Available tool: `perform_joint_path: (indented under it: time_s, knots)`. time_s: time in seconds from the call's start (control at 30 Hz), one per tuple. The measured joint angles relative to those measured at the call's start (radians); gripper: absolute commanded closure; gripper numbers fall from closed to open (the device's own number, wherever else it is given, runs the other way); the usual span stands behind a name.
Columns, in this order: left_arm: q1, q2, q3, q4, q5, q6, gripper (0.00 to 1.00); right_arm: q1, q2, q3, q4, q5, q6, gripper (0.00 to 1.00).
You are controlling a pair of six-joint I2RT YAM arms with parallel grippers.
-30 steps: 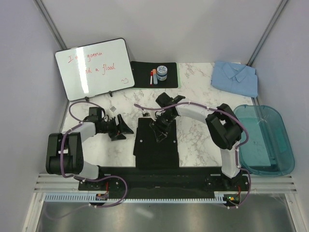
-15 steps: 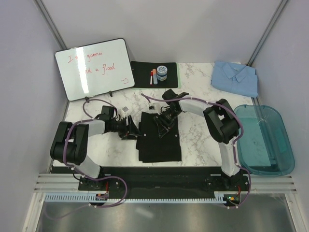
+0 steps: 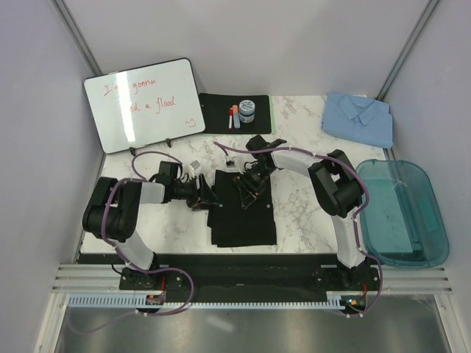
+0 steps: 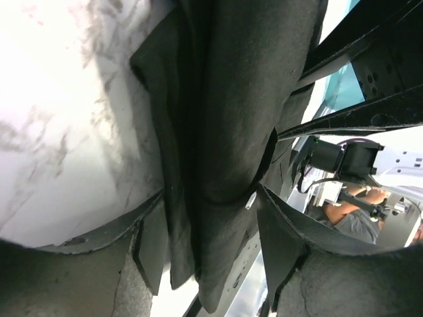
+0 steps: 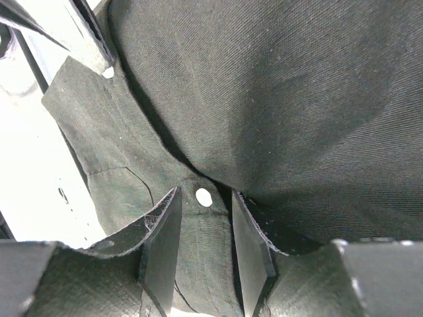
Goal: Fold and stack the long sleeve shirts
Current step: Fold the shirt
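While the black shirt (image 3: 243,220) lies folded on the marble table (image 3: 302,213), my right gripper (image 5: 205,195) rests part open on its middle. My left gripper (image 4: 210,198) straddles a thick fold at its left edge; whether it clamps, I cannot tell. A folded light blue shirt (image 3: 358,118) sits in the far right corner, with a teal bin (image 3: 434,220) nearer on the right and a whiteboard (image 3: 143,103) at the far left.
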Motion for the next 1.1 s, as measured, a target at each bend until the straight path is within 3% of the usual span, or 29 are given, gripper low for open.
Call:
perform_joint_path:
  time_s: [0.33,0.43,0.47,0.57,0.73,0.9,1.1]
  knots:
    - [-0.056,0.049,-0.031,0.169,0.052,-0.059,0.42,-0.002,0.003,0.002,-0.002,-0.005,0.003,0.55]
    - [-0.072,0.067,-0.031,0.201,0.058,-0.079,0.57,-0.002,0.004,0.002,-0.001,-0.006,0.004,0.54]
    - [-0.075,0.072,-0.031,0.204,0.048,-0.081,0.75,-0.002,0.004,0.002,-0.001,-0.007,0.005,0.54]
    - [-0.077,0.078,-0.027,0.181,0.026,-0.076,0.98,-0.002,0.004,0.002,-0.001,-0.010,0.009,0.51]
    - [-0.083,0.051,0.085,-0.074,-0.049,0.042,0.98,-0.008,0.002,0.003,0.006,-0.039,0.028,0.35]
    - [-0.072,0.012,0.289,-0.416,-0.184,0.256,0.98,-0.085,-0.027,0.003,0.025,-0.058,0.061,0.34]
    - [-0.009,0.061,0.555,-0.779,-0.388,0.497,0.98,-0.272,-0.112,-0.028,0.016,-0.049,0.077,0.34]
